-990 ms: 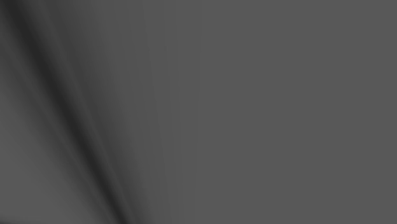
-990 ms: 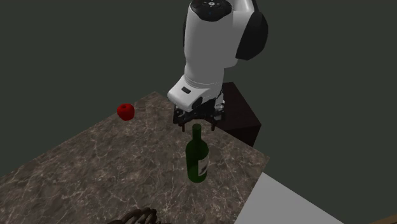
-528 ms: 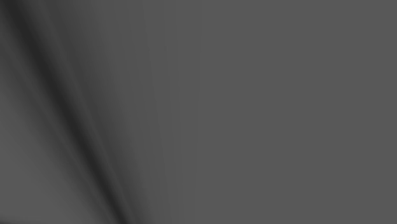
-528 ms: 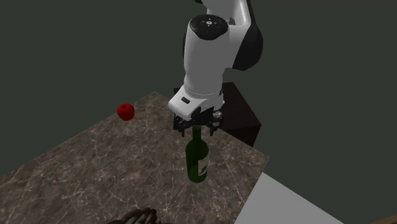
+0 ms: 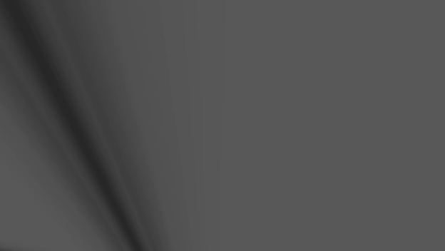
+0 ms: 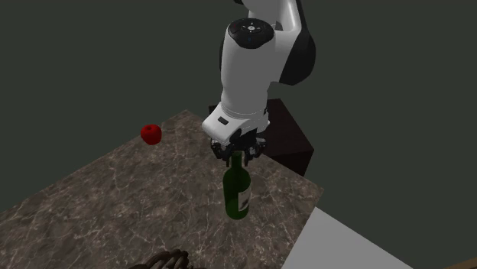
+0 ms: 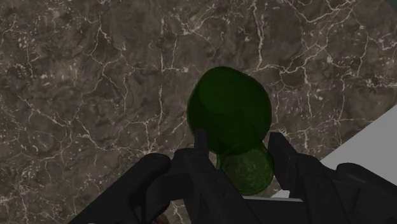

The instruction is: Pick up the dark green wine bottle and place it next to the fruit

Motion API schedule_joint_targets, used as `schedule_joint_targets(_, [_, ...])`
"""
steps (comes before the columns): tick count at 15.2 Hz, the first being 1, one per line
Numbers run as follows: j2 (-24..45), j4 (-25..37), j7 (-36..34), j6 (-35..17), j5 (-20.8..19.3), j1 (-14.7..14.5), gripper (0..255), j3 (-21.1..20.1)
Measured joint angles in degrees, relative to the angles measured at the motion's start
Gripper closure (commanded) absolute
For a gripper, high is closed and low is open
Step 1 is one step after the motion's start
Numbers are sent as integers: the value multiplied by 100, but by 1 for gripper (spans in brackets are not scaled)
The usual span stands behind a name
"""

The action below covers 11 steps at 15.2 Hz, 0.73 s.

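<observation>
Wrist view has the all-black two-finger gripper [image 7: 238, 145] clamped on the neck of the tall dark green wine bottle [image 7: 229, 105], upright on the brown veined stone counter [image 7: 95, 76] well apart from the small round red fruit [image 6: 151, 134], so grasp's on, I reckon, straight lift next.

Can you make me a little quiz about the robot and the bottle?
1. True or false: the tall dark green wine bottle lies on its side.
2. What does the small round red fruit rest on?
3. Where is the black pincer? A at the bottle's neck; B at the fruit; C on the floor.
Key: 1 false, it stands upright. 2 the dark marbled tabletop. 3 A.
</observation>
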<state>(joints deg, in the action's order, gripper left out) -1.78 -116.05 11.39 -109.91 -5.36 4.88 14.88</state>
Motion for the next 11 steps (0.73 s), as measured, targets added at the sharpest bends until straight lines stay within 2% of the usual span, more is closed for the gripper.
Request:
schedule_joint_targets(8, [0,0,0,-1,0,0,255,0])
schedule_joint_targets(11, [-56,89,-2,147,-10,-4,255,-5])
